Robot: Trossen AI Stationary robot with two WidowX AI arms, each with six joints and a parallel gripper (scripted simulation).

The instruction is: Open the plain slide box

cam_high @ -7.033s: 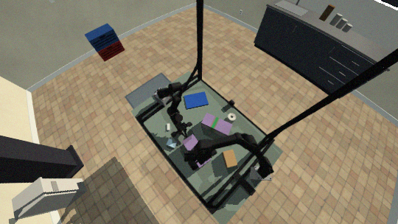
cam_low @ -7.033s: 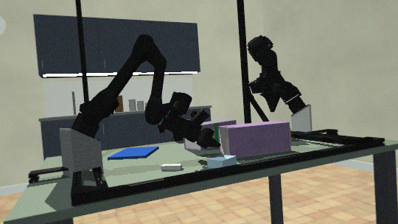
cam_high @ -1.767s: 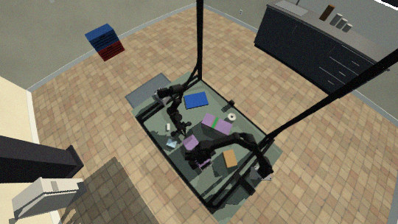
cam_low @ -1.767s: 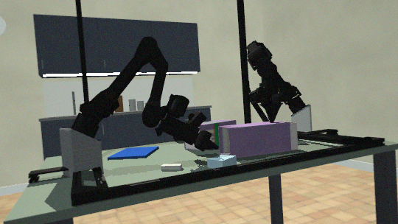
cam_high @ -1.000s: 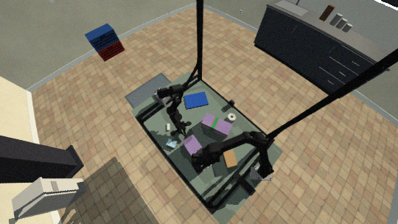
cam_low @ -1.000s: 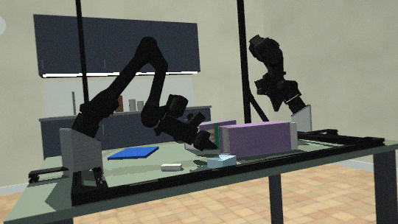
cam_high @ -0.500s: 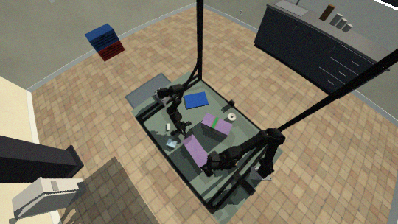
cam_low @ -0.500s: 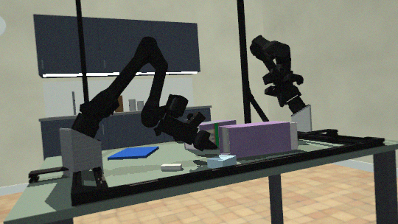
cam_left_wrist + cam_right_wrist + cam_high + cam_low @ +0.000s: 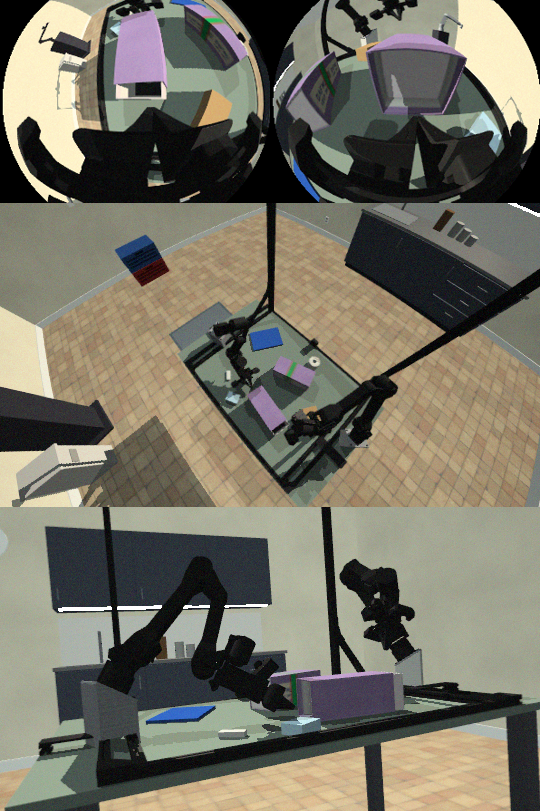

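Observation:
The plain purple slide box [image 9: 266, 407] lies on the table and also shows in the exterior view [image 9: 347, 696]. A short white end of its inner tray [image 9: 143, 91] sticks out of the sleeve on the side toward my left arm, seen also in the exterior view [image 9: 398, 689]. My left gripper [image 9: 294, 432] [image 9: 150, 111] is shut and empty, up in the air just beyond that tray end. My right gripper [image 9: 285, 701] is shut and low at the box's opposite, open sleeve end [image 9: 415, 78]. I cannot tell whether it touches the box.
The banded purple box [image 9: 294, 373] with a green band lies beside the plain one. A blue mat [image 9: 266, 338], a white roll [image 9: 314, 361], a small white block [image 9: 232, 733], a light blue block [image 9: 300, 725] and a tan pad [image 9: 214, 108] lie around.

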